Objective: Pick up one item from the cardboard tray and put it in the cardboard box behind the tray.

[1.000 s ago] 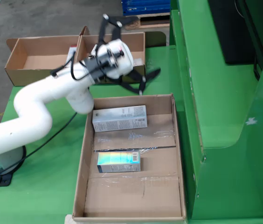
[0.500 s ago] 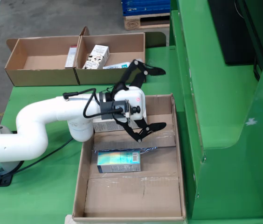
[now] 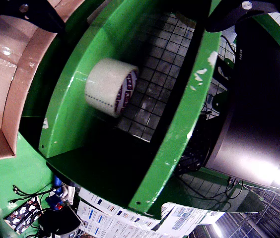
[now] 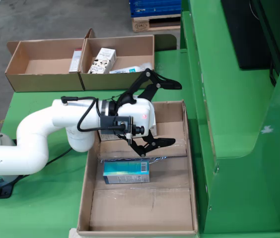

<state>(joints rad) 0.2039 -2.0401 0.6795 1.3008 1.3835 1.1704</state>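
Observation:
In the view from above, the cardboard tray [image 4: 190, 163] holds a teal box [image 4: 126, 171] near its middle. A pale box [image 4: 106, 136] at the tray's far end is mostly hidden under the arm. My gripper [image 4: 172, 113] lies sideways over the far part of the tray, pointing right, open and holding nothing. One finger [image 4: 166, 83] is over the far rim and the other [image 4: 161, 142] is above the tray floor. The cardboard box [image 4: 145, 47] behind the tray holds a white carton [image 4: 103, 60]. In the view that rides on the gripper, the tray wall [image 3: 23, 94] and part of its floor show at left.
A second cardboard box [image 4: 18, 62] stands left of the first. The green machine frame [image 4: 229, 114] rises along the tray's right side. The view that rides on the gripper faces this frame [image 3: 179, 129], with a tape roll [image 3: 111, 87] and a dark monitor [image 3: 256, 99] in it.
The gripper swung down from above the back box to over the tray's far end and turned sideways. It has stayed open. The teal box has not moved.

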